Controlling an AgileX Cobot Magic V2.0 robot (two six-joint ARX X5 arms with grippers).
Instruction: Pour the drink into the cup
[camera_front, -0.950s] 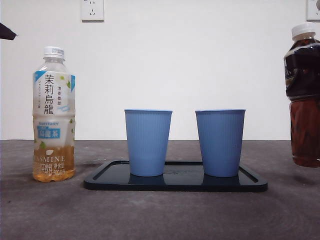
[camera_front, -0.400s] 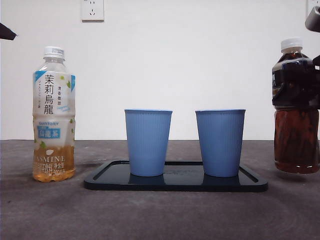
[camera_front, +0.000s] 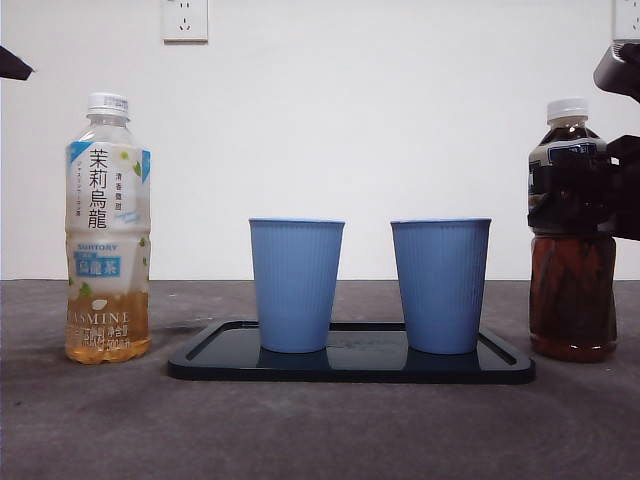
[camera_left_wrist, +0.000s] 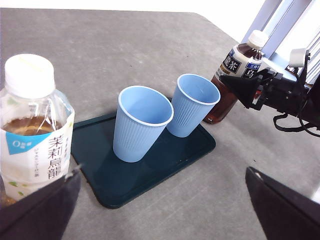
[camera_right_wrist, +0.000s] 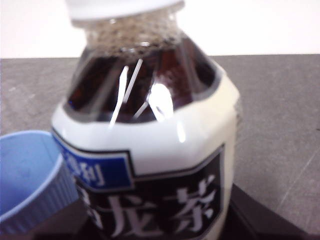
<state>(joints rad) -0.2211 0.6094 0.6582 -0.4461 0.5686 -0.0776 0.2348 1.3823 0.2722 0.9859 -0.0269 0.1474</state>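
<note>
My right gripper (camera_front: 600, 195) is shut on a dark tea bottle (camera_front: 571, 290) with a white cap on, at the right of the tray. The bottle stands upright with its base about at table level. It fills the right wrist view as the dark tea bottle (camera_right_wrist: 150, 150), with a blue cup's rim (camera_right_wrist: 30, 175) beside it. Two blue cups (camera_front: 296, 285) (camera_front: 441, 285) stand upright and empty on a dark tray (camera_front: 350, 366). My left gripper (camera_left_wrist: 160, 215) is open, hanging back from the tray, with a jasmine tea bottle (camera_left_wrist: 32, 135) by one jaw.
The capped jasmine tea bottle (camera_front: 107, 230) stands on the grey table left of the tray. From the left wrist, the cups (camera_left_wrist: 142, 122) (camera_left_wrist: 192, 110), tray (camera_left_wrist: 115, 180), dark bottle (camera_left_wrist: 232, 75) and right gripper (camera_left_wrist: 260, 90) show. A white wall stands behind.
The right gripper has carried the dark tea bottle leftward and down, from hanging at the right edge to table level next to the tray. The left arm has stayed still.
</note>
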